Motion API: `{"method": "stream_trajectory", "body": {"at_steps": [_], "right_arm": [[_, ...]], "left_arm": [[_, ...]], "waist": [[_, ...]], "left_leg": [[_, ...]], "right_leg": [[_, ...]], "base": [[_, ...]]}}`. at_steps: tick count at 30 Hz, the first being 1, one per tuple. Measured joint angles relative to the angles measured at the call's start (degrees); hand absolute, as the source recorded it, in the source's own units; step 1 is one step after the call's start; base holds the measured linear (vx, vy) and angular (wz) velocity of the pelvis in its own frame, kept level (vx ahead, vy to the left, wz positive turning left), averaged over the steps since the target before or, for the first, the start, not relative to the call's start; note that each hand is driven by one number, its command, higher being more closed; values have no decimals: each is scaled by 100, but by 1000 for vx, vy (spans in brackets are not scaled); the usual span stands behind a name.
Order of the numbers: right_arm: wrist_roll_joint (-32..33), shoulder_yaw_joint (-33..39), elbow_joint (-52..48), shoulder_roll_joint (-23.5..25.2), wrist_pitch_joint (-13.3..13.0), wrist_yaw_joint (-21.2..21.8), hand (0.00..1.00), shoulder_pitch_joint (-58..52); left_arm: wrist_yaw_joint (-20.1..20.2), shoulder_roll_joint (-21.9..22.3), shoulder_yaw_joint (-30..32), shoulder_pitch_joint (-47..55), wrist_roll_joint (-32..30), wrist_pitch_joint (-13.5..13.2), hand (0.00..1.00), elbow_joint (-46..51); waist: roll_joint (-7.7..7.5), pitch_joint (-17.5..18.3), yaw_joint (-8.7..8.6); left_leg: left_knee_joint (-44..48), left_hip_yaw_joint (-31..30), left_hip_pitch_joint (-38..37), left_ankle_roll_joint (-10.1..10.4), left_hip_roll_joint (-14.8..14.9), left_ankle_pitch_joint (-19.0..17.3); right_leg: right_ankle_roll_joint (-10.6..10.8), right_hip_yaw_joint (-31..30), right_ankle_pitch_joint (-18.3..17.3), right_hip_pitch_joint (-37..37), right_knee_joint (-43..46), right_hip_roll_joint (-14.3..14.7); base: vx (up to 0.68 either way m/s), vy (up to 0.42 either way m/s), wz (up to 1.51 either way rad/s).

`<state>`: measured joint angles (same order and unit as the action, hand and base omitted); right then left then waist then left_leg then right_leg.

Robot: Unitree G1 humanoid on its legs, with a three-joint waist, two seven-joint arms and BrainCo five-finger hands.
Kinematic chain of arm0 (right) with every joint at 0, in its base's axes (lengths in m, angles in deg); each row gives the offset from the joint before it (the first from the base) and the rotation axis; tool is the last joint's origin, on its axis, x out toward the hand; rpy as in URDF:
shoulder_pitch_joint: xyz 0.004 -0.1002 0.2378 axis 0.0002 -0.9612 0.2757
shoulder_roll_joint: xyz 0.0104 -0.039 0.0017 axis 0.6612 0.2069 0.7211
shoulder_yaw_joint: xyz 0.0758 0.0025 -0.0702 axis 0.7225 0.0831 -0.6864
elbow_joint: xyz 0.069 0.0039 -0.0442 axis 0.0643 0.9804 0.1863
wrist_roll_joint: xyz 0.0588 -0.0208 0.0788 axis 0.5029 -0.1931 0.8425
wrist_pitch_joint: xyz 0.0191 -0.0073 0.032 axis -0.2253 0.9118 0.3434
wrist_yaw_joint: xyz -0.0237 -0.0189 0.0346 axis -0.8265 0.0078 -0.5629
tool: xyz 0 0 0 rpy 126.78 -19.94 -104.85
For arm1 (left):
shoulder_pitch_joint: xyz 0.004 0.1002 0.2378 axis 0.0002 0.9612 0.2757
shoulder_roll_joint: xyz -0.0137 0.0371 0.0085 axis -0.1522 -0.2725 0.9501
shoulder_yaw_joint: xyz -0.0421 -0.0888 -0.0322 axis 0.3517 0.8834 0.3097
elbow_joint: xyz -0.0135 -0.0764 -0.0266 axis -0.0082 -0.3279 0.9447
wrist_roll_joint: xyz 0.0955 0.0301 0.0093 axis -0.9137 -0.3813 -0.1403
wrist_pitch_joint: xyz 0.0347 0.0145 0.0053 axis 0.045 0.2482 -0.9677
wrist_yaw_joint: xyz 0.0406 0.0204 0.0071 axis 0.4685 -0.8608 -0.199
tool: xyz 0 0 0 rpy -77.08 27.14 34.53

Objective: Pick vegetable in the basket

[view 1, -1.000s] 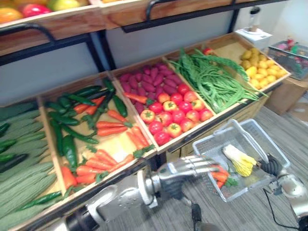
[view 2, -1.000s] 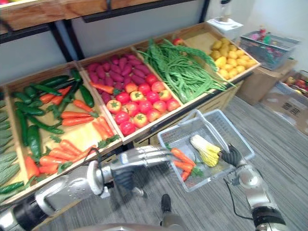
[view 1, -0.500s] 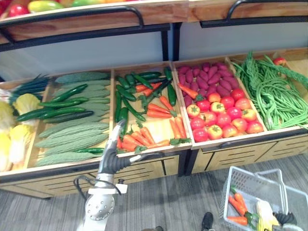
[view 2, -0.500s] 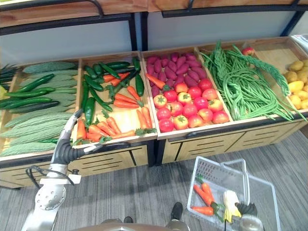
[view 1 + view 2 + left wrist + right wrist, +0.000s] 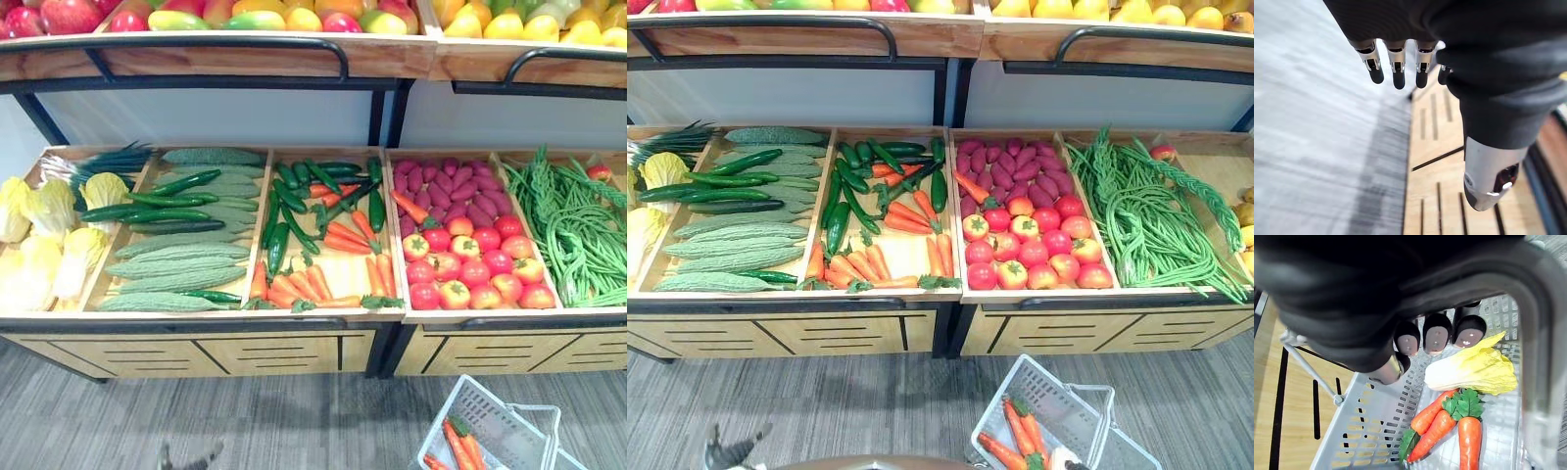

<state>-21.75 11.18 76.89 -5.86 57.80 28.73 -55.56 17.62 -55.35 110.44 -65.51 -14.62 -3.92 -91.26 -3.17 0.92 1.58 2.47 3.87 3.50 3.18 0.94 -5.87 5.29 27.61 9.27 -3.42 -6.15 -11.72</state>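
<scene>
From the left eye view, the left arm that reached up to the front edge of the carrot tray [image 5: 323, 284] half a second ago has dropped away. The whole picture has shifted as well, so the head has moved. The basket [image 5: 490, 416] sits low on the robot's right, in front of the stand, with carrots [image 5: 460, 446] inside.

The right eye view gives the same: the basket [image 5: 1058, 392] below the tomato tray [image 5: 1034, 240], nothing reaching toward the vegetables.

In the left wrist view the left hand [image 5: 1397, 61] hangs with fingers straight and slightly spread, holding nothing, above the floor [image 5: 1303, 122] and just beside the wooden cabinet front [image 5: 1435, 161]. I judge that no new vegetable came away from that reach.

In the right wrist view the right hand [image 5: 1435, 335] is curled round the handle [image 5: 1542, 357]. Below it lie a cabbage [image 5: 1474, 369] and three carrots [image 5: 1469, 440], so the picked vegetables are already in the basket.
</scene>
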Motion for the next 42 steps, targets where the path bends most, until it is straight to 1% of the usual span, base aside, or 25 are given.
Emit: {"method": "stream_trajectory", "body": {"at_steps": [3,6,12,18,19,20,21,22,24,26,27,28,29,30,31,32,33,34,35,36,38,39,40,41,42], "right_arm": [[-15,0,15,7,20,2,100,65],[-19,-5,41,9,65,23,100,144],[-226,-54,215,8,99,35,100,371],[-227,-238,266,13,118,47,100,393],[-225,-237,265,13,120,47,100,397],[-220,-234,265,12,120,46,100,398],[-218,-231,260,6,118,44,100,402],[-202,-220,238,-32,106,29,100,443],[-200,-192,228,-70,105,23,100,450],[-194,-217,122,-36,89,30,100,471],[-182,-289,-5,35,78,30,100,488],[-130,-402,-36,85,73,29,100,547],[-111,-497,-44,92,73,29,100,568],[-104,-597,-126,138,74,33,100,608],[-95,-636,-256,157,60,9,100,673],[-90,-639,-254,128,36,-19,100,683],[-83,-703,-231,29,-2,-38,100,688],[-83,-748,-230,41,-10,-27,100,688],[-96,-856,-202,92,-22,-21,100,706],[-101,-930,-176,103,-23,-16,100,711],[-126,-1045,-32,115,-22,39,100,818],[-138,-1111,20,76,-29,36,100,907],[-141,-1133,29,33,-29,31,100,975],[-158,-1137,40,-32,-25,27,100,984],[-168,-1154,45,-41,-15,29,100,993]], "left_arm": [[335,-21,71,-23,420,-1,0,-675],[631,-29,169,-32,480,115,0,-1002],[838,-49,126,-208,466,133,0,-1176],[927,-55,-259,-251,473,131,0,-1277],[932,-55,-316,-251,474,131,0,-1275],[931,-55,-407,-251,476,129,0,-1270],[932,-51,-474,-249,477,129,0,-1271],[934,-35,-662,-264,478,129,0,-1269],[930,-44,-821,-280,479,123,0,-1263],[927,-66,-988,-322,478,122,0,-1271],[911,-146,-1106,-354,478,120,0,-1273],[881,-220,-1207,-388,478,120,0,-1284],[871,-244,-1228,-429,472,119,0,-1304],[835,-238,-1288,-480,465,112,0,-1347],[828,-277,-1332,-593,454,107,0,-1359],[828,-284,-1344,-648,443,108,0,-1361],[830,-295,-1394,-701,410,107,0,-1352],[830,-309,-1417,-684,411,108,0,-1351],[832,-328,-1452,-639,412,112,0,-1353],[831,-321,-1462,-632,413,116,0,-1358],[833,-351,-1538,-626,430,119,0,-1357],[835,-340,-1564,-654,447,118,0,-1355],[841,-323,-1572,-674,462,117,0,-1354],[842,-271,-1552,-701,466,119,0,-1365],[843,-250,-1522,-708,466,118,0,-1365]], "waist": [[-12,-5,-6],[-37,-11,-16],[-52,-26,-45],[-60,-42,-79],[-67,-66,-80],[-78,-170,-89],[-37,-206,-104],[115,-343,-147],[177,-387,-139],[150,-428,-135],[95,-486,-126],[72,-526,-121],[98,-564,-125],[207,-595,-122],[150,-695,-149],[191,-772,-160],[147,-824,-142],[141,-834,-133],[81,-827,-124],[48,-827,-120],[-32,-792,-62],[-13,-814,-26],[30,-837,-27],[99,-837,-34],[148,-815,10]], "left_leg": [[-39,-5,-83,-49,-25,39],[-56,4,-170,-48,-35,35],[-137,46,-205,-39,-38,30],[-123,119,-277,-23,-37,-4],[9,165,-259,-36,-30,-93],[386,201,-204,-48,0,-309],[664,209,-112,-70,44,-453],[1341,214,55,-90,177,-829],[1777,331,121,-130,290,-1102],[2049,605,163,-194,347,-1266],[2110,868,157,-221,366,-1325],[2095,1174,151,-270,418,-1342],[2077,1335,145,-325,470,-1318],[1931,1719,164,-484,576,-1218],[1755,1959,147,-552,589,-1103],[1646,2088,107,-561,598,-1032],[1340,2459,-66,-596,650,-829],[1241,2617,-118,-594,667,-764],[1111,2951,-214,-612,687,-673],[1073,3135,-260,-598,698,-654],[1251,3910,-277,-598,860,-663],[1400,4202,-262,-604,980,-674],[1508,4463,-265,-582,1102,-708],[1552,4733,-271,-390,1268,-824],[1495,4851,-272,-311,1329,-786]], "right_leg": [[21,-2,-5,27,1,-13],[35,-20,-17,81,1,-15],[34,-81,-18,74,1,-11],[33,-158,-21,84,2,-9],[30,-205,-24,97,4,-9],[34,-259,-101,168,50,-18],[36,-277,-159,167,149,-27],[87,-322,-368,133,604,-19],[143,-482,-594,-64,1191,-58],[164,-832,-661,-388,1706,-101],[176,-1138,-563,-591,1810,-93],[155,-1420,-255,-755,1685,-14],[153,-1521,3,-791,1509,35],[82,-1522,254,-883,1324,102],[-269,-1065,-180,-1046,2063,-63],[-402,-747,-455,-1074,2476,-176],[-560,-61,-950,-917,3259,-392],[-537,144,-1086,-801,3471,-466],[-563,461,-1322,-549,3781,-619],[-567,576,-1410,-434,3900,-706],[-590,974,-1592,-213,4053,-1037],[-595,1082,-1636,-317,4059,-1070],[-676,1271,-1685,-419,4029,-1047],[-596,1364,-1632,-522,3668,-684],[-566,1265,-1612,-529,3276,-412]], "base": [[89,23,1],[65,16,-3],[9,3,-5],[27,3,-6],[22,16,-18],[12,21,-18],[-49,73,-17],[-55,83,-12],[-51,124,-33],[-48,125,-72],[-93,132,-118],[-116,136,-125],[-147,126,-133],[-171,117,-116],[-182,114,-109],[-153,132,-118],[-103,107,-107],[-82,87,-141],[-55,7,-109],[-56,-52,-145],[-77,-162,-176],[-85,-210,-176],[-100,-277,-163],[-62,-186,-143],[-106,-298,-164]]}}
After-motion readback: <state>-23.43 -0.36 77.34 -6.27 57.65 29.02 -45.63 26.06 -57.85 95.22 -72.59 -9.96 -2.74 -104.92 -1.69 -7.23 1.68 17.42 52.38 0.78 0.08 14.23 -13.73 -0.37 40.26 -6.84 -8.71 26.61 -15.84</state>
